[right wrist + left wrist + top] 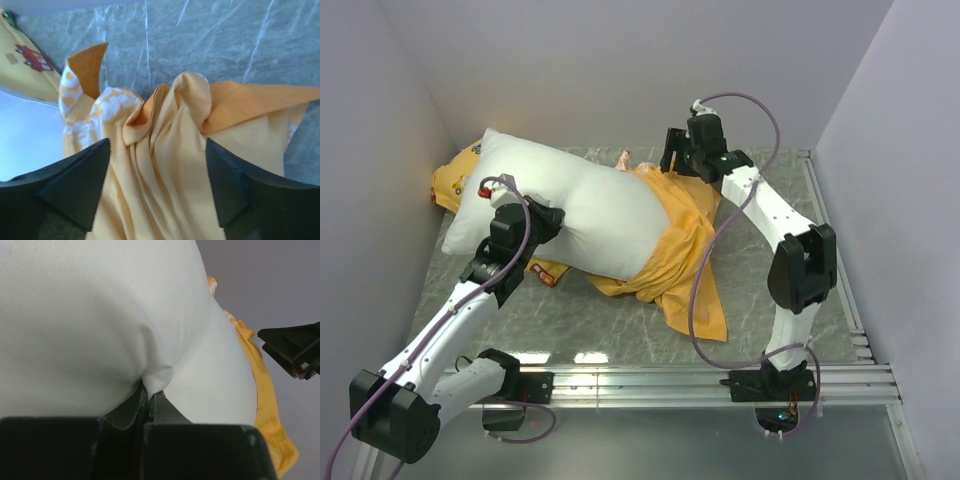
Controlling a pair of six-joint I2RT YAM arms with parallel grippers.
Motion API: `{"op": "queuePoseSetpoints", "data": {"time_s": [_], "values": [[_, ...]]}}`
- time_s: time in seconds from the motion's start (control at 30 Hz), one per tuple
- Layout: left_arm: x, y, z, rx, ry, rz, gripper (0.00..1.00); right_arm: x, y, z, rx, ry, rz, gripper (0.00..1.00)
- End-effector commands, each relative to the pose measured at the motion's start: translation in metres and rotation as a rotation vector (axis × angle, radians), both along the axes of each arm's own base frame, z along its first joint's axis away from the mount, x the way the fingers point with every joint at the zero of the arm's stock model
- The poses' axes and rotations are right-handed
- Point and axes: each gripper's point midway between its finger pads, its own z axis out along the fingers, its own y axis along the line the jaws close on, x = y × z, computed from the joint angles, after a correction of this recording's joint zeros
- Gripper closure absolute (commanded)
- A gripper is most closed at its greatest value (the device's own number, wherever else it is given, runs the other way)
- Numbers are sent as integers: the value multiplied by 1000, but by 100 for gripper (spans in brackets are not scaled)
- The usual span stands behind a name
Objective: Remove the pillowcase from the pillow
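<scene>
The pillowcase lies on the grey-green marbled table, bunched around the right-hand end of the pillow and trailing in a loose tongue toward the near edge. By my estimate it is off most of the pillow already, and only the last part is sleeved.

The pillow is plump and plain white. It lies diagonally from the far left corner toward the table's middle, most of its length bare. It looks light and yielding, likely to dent under a grip rather than resist.

The pillowcase is thin orange cloth, heavily creased, with a patch of white print showing at one fold in the right wrist view. I judge it light, limp and apt to slide off once tension is applied. The gathered hem at its far edge looks like the soundest place to take hold, with several layers pinched together.

A smaller yellow pillow printed with little cars sits behind the white one, in the far left corner.

The left gripper is clenched on a pinch of the white pillow's cover, anchoring it. The right gripper hangs with jaws spread, straddling the bunched orange folds and gripping nothing.
</scene>
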Motion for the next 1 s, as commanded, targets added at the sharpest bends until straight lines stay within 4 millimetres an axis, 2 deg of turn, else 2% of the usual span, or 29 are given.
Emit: {"op": "queuePoseSetpoints", "data": {"time_s": [0.0, 0.03, 0.07, 0.13, 0.17, 0.2, 0.23, 0.3, 0.33, 0.4, 0.43, 0.47, 0.57, 0.67, 0.7, 0.73, 0.77, 0.8, 0.83, 0.87, 0.9, 0.93, 0.97], "values": [[-2, 16, -21, 33, 57, 56, 99, 2, 7, -9, -49, 48, 52, 24], [-3, 16, -19, 32, 52, 56, 100, 4, 7, -11, -58, 55, 52, 30], [-3, 17, -19, 32, 53, 59, 99, 9, 4, -19, -72, 68, 41, 51], [-5, 19, -17, 33, 50, 67, 99, 13, -8, -28, -77, 101, 16, 73], [-5, 20, -16, 33, 46, 71, 100, 16, -12, -32, -73, 112, 14, 92], [-7, 21, -15, 35, 47, 74, 100, 22, -30, -34, -63, 124, -30, 100], [-7, 22, -14, 35, 46, 77, 99, 25, -40, -35, -57, 130, -56, 100], [-9, 23, -11, 33, 42, 84, 100, 31, -71, -40, -39, 159, -153, 100], [-11, 25, -10, 33, 42, 88, 99, 38, -104, -41, -22, 168, -231, 100], [-13, 26, -7, 27, 35, 91, 100, 40, -135, -42, 25, 186, -327, 100], [-14, 26, -7, 27, 36, 89, 100, 43, -165, -41, 48, 186, -390, 100], [-15, 27, -6, 26, 35, 91, 99, 41, -175, -45, 71, 198, -422, 100], [-16, 29, -3, 28, 37, 100, 99, 39, -212, -42, 108, 189, -513, 100], [-16, 27, 3, 10, 19, 94, 100, 37, -201, -33, 127, 183, -466, 100], [-15, 25, 4, 2, 17, 90, 99, 34, -196, -27, 122, 176, -451, 91], [-13, 24, 11, -7, 8, 88, 100, 24, -185, -13, 107, 146, -428, 68], [-12, 23, 12, -6, 8, 83, 100, 17, -169, -4, 82, 118, -401, 58], [-10, 22, 18, -8, 2, 83, 100, 10, -160, 6, 71, 88, -379, 41], [-8, 22, 21, -6, -1, 85, 99, -11, -154, 24, 55, 38, -360, 35], [-6, 21, 22, 0, 1, 85, 100, -23, -134, 32, 54, 15, -318, 32], [-4, 21, 30, -3, -13, 84, 100, -42, -125, 25, 45, 21, -292, 28], [-2, 20, 33, -3, -16, 83, 100, -62, -120, 52, 48, -57, -263, 25], [0, 19, 33, 0, -9, 81, 100, -76, -117, 59, 41, -89, -272, 24]]}}
